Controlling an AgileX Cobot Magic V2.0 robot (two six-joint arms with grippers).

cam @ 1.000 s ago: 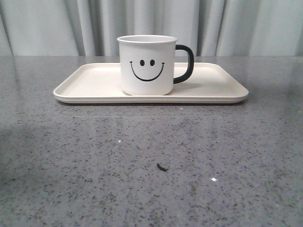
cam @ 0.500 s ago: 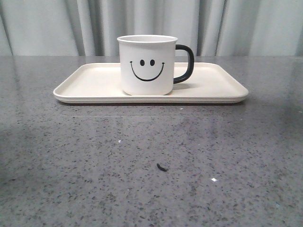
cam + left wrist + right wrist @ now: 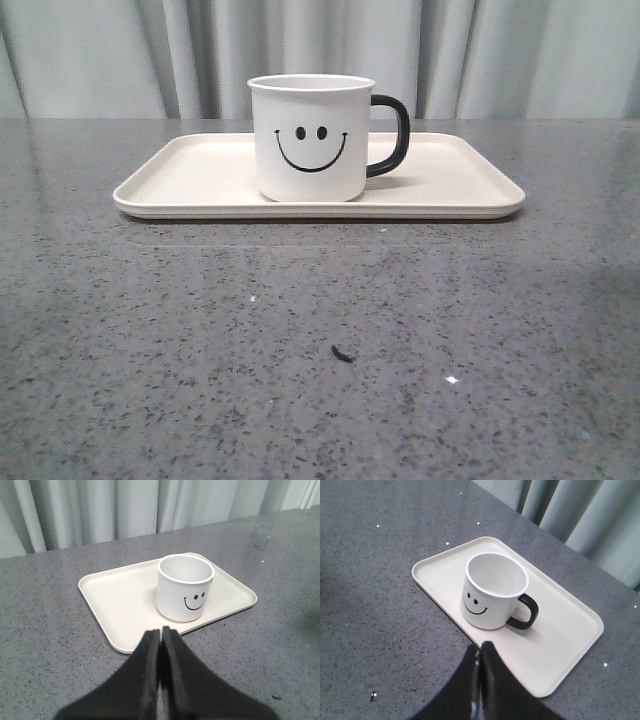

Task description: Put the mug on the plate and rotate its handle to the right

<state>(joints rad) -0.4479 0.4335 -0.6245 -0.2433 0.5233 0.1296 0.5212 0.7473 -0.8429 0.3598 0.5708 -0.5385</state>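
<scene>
The white mug (image 3: pixel 310 138) with a black smiley face stands upright on the cream plate (image 3: pixel 200 180), near its middle. Its black handle (image 3: pixel 392 135) points to the right in the front view. The mug (image 3: pixel 185 587) and plate (image 3: pixel 120 600) show in the left wrist view, and the mug (image 3: pixel 495 591), handle (image 3: pixel 525 615) and plate (image 3: pixel 560 645) in the right wrist view. My left gripper (image 3: pixel 161 631) is shut and empty, back from the plate's near edge. My right gripper (image 3: pixel 481 647) is shut and empty, also back from the plate. Both grippers show in the front view.
The plate sits on a grey speckled table (image 3: pixel 320 350). A small dark fleck (image 3: pixel 342 352) lies on the table in front of the plate. Grey curtains (image 3: pixel 320 50) hang behind the table's far edge.
</scene>
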